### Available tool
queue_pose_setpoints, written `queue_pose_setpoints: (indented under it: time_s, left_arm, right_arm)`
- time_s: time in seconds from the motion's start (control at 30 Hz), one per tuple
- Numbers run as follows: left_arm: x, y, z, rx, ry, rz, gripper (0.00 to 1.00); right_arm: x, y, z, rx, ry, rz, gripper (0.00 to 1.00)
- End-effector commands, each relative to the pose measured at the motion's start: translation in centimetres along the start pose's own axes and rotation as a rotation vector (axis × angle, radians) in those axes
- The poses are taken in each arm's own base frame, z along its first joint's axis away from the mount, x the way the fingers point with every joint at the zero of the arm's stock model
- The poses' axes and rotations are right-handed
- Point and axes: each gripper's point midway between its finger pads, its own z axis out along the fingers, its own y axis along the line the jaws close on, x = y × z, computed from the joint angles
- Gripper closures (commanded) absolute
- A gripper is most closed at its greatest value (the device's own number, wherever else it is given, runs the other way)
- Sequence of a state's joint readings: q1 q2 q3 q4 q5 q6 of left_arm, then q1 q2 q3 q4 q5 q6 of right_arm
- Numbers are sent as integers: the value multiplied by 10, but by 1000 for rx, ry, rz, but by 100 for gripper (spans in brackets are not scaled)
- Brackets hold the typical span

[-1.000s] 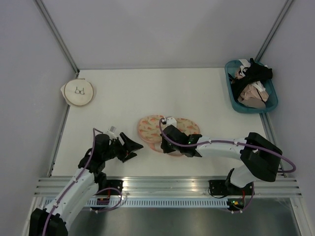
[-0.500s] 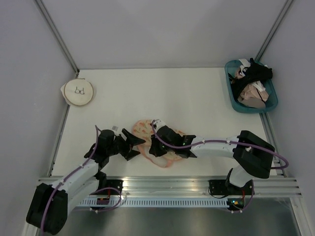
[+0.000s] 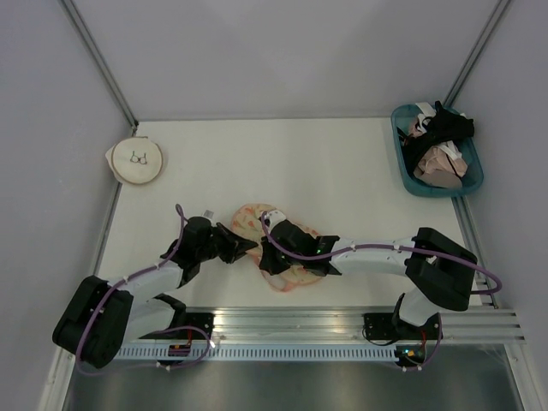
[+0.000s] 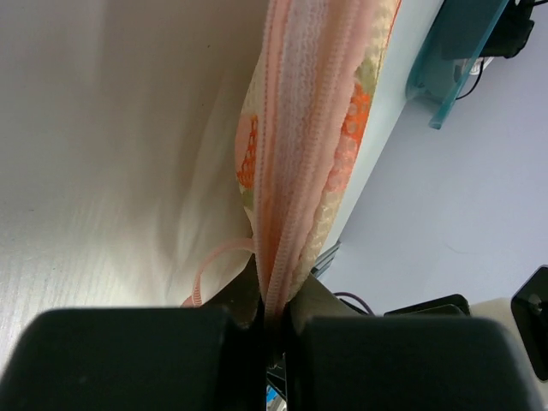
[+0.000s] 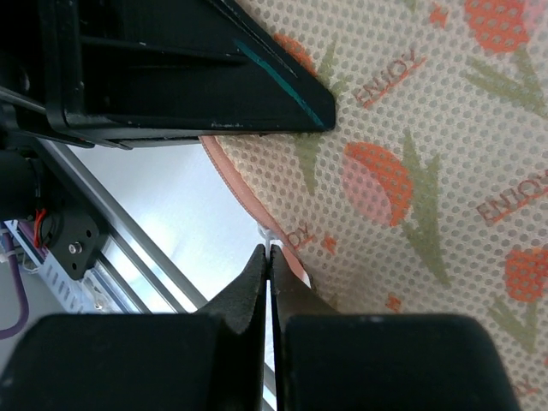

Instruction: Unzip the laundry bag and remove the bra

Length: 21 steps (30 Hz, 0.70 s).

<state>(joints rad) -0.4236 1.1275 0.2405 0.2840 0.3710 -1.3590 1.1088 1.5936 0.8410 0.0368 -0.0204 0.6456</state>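
Observation:
The laundry bag [image 3: 247, 219], peach mesh with orange printed shapes, lies bunched up near the table's front middle between my two grippers. My left gripper [image 3: 249, 247] is shut on its pink zipper rim [image 4: 276, 214], which runs on edge up from the jaws; the bag [image 4: 342, 137] rises beyond. My right gripper [image 3: 268, 264] is shut on the small white zipper pull [image 5: 275, 246] at the bag's [image 5: 411, 171] edge. The bra is hidden.
A round cream pouch [image 3: 137, 161] with a bra drawing lies at the far left. A teal basket [image 3: 402, 167] holding black and beige-pink garments stands at the far right. Metal rails [image 3: 291, 321] run along the near edge. The left gripper's black body [image 5: 171, 77] fills the right wrist view's top left.
My left gripper moved right to the bag and shut on its zipper rim. The right gripper pulled the bag leftward, and the bag went from flat to bunched.

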Motion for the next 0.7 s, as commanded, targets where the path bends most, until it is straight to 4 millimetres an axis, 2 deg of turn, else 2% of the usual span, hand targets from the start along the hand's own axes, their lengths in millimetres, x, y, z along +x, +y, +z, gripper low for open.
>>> queue_pose_setpoints:
  time_s: [0.0,0.17,0.33,0.53,0.67]
  left_arm:
    - [-16,-30,3,81,-72,47,98]
    - [-20,-25,3,57,-100,59,98]
    - [-34,-21,1,30,-165,71,98]
    - [-50,-25,-1,28,-217,56,98]
    - [-69,-28,-2,23,-266,48,98]
  right_arm:
    - [-15,10,-9,-11,-33,-25,100]
    - [-10,-16,-16,128,-15,-19,100]
    - [1,-35,-28,216,8,-5,100]
    - [17,-48,-37,243,28,23,100]
    - [27,-53,-43,244,38,43,99]
